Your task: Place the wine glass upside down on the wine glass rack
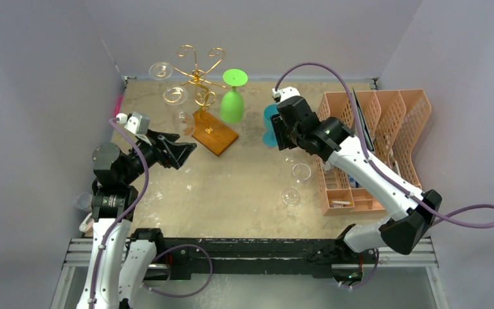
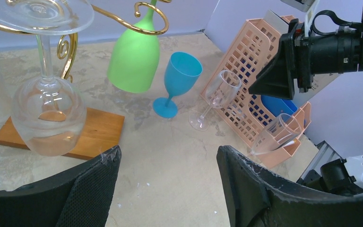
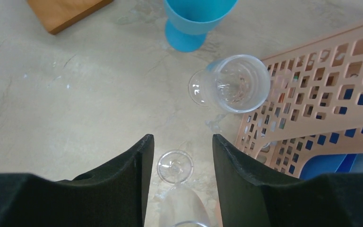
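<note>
Worktop (image 1: pixel 244 187): walls at the back and on both sides, rail along the front. A broad bare stretch runs through the middle and near left.

Orange mesh organizer (image 1: pixel 386 129): takes up the right edge.

Wine glass rack (image 1: pixel 199 77): back left. Its wooden base (image 1: pixel 214 132) sits at an angle, near corner jutting toward the centre. A green glass (image 1: pixel 232 106) hangs upside down on its right side. Hung clear glasses (image 2: pixel 49 116) crowd the left arms toward the left wall; count unclear.

Blue glass (image 2: pixel 182 75): upright, between the rack base and the organizer.

Far standing glass (image 1: pixel 301 171): clear, upright, just beside the organizer wall. Near standing glass (image 1: pixel 291 196): clear, upright, close by, toward the front edge.

Right end effector (image 3: pixel 180 142): raised above the two standing glasses, jaws apart, holding nothing. The near standing glass's foot shows below, between its fingers.

Left end effector (image 2: pixel 168 156): near the rack base, jaws wide, empty, facing across the open middle.
</note>
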Robot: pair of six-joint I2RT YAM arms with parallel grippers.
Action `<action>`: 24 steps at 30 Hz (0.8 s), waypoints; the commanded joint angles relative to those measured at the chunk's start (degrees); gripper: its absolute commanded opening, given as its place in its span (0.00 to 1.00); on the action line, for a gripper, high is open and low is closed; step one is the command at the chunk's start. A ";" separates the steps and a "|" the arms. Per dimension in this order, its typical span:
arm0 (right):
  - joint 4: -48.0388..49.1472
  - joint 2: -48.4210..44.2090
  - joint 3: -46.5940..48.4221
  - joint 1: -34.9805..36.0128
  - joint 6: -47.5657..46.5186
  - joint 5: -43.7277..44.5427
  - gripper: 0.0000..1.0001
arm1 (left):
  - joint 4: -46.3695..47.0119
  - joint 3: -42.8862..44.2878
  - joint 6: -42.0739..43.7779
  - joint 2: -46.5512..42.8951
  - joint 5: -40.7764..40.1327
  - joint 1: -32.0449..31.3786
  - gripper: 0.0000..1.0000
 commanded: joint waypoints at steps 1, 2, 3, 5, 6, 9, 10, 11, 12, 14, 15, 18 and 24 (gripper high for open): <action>-1.57 3.13 3.95 -0.54 4.34 6.20 0.50 | 1.29 1.59 0.09 -0.17 0.09 -0.16 0.73; -2.39 4.30 4.54 -1.07 5.19 6.38 0.50 | 1.29 1.55 0.09 -0.13 0.07 -0.20 0.73; -3.24 5.24 5.02 -1.80 5.96 5.88 0.49 | 1.24 1.53 0.08 -0.23 0.07 -0.18 0.73; -4.02 6.60 5.10 -3.67 6.90 3.56 0.48 | 1.17 1.48 0.14 -0.21 0.07 -0.15 0.73; -2.60 6.64 4.12 -4.23 6.18 1.71 0.48 | 1.13 1.45 0.09 -0.24 0.05 -0.19 0.73; 1.49 6.45 0.64 -5.46 3.12 -3.35 0.48 | 1.04 1.51 0.08 -0.11 0.04 -0.19 0.73; 1.71 6.51 0.38 -5.70 2.56 -4.20 0.47 | 1.06 1.46 0.08 -0.08 -0.01 -0.19 0.73; 1.84 6.72 0.31 -5.81 2.05 -4.35 0.47 | 1.10 1.51 0.08 -0.08 0.04 -0.19 0.73; 2.03 6.75 0.25 -5.95 1.66 -4.21 0.46 | 1.07 1.44 0.08 0.01 0.02 -0.20 0.73; 2.58 6.69 0.24 -6.36 1.00 -3.99 0.46 | 1.15 1.46 0.08 0.11 0.07 -0.13 0.73; 2.91 6.67 0.22 -6.62 0.76 -4.00 0.45 | 1.15 1.49 0.08 0.19 0.07 -0.17 0.73; 3.44 6.89 0.21 -7.62 0.19 -4.82 0.44 | 1.08 1.50 0.17 0.23 0.06 -0.21 0.73; 5.35 7.67 1.12 -9.20 -0.69 -7.66 0.40 | 0.89 1.56 0.02 0.16 -0.17 -0.20 0.73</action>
